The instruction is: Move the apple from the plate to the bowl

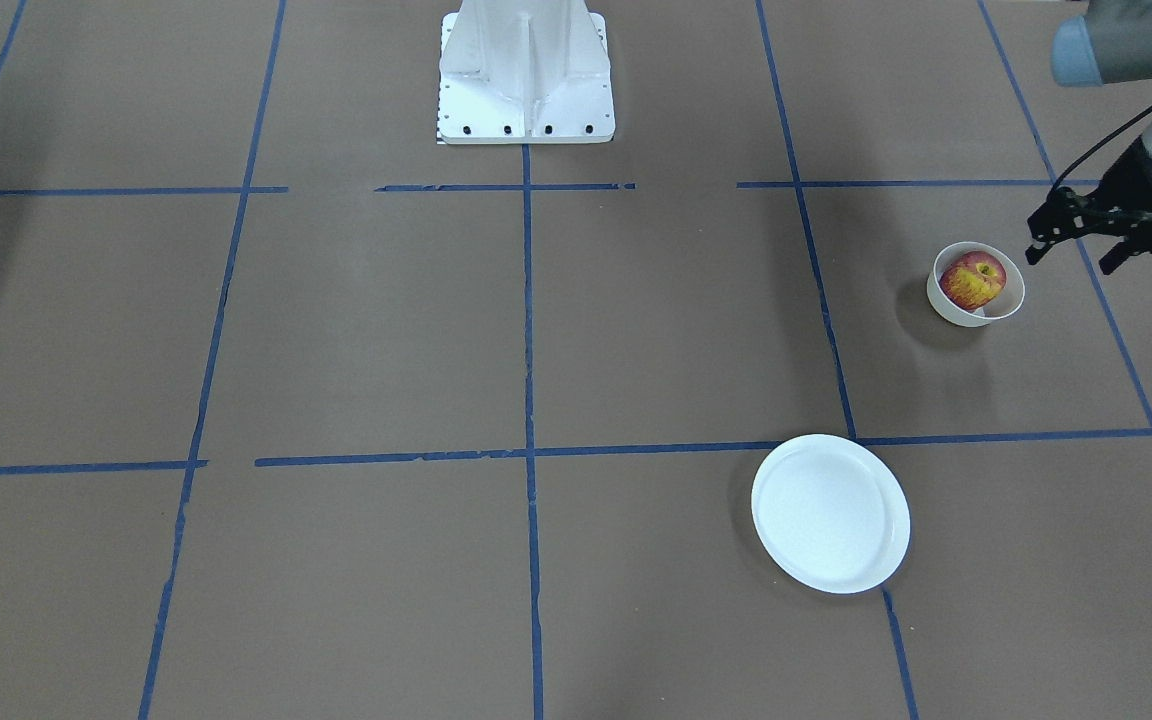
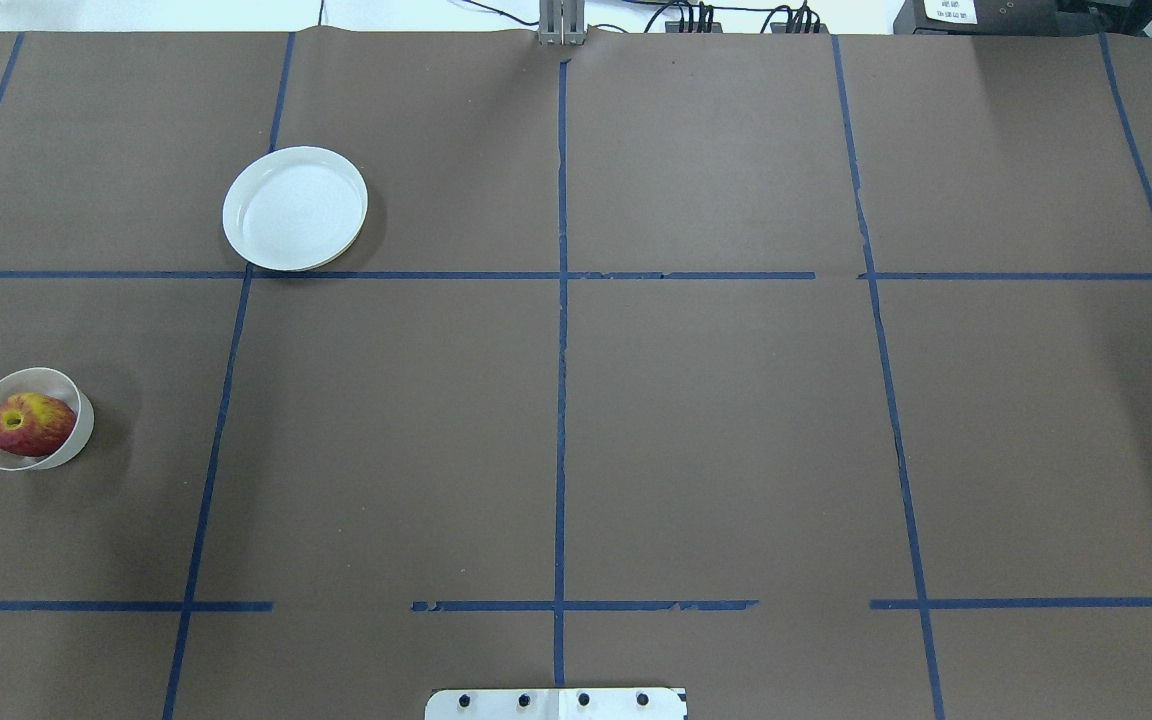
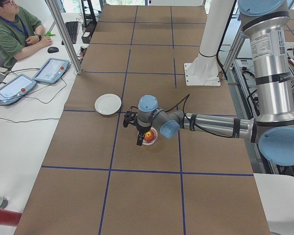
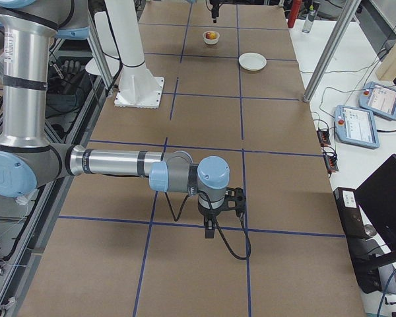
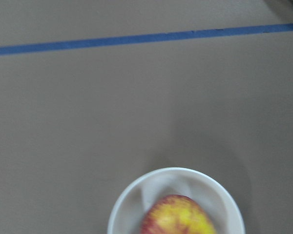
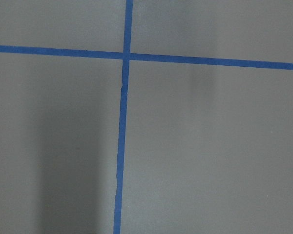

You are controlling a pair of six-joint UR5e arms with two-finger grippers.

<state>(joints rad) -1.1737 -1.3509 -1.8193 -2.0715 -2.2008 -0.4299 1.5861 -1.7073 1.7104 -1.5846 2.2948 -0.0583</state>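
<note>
your left hand [image 1: 1071, 258] is open, empty; lift it straight up, away from the bowl [image 1: 949, 306] beside it, apple [image 1: 973, 281] inside.

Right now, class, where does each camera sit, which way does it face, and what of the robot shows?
Front-facing: across table, facing robot; base, open left gripper near bowl.
Overhead: above robot's base, looking forward-down; base edge.
Exterior left: left table end; left arm near.
Exterior right: opposite end; right arm near.
Left wrist: down on apple; no body.
Right wrist: down on taped table; no body.
Shared: front-facing and overhead show apple in bowl, plate empty.
</note>
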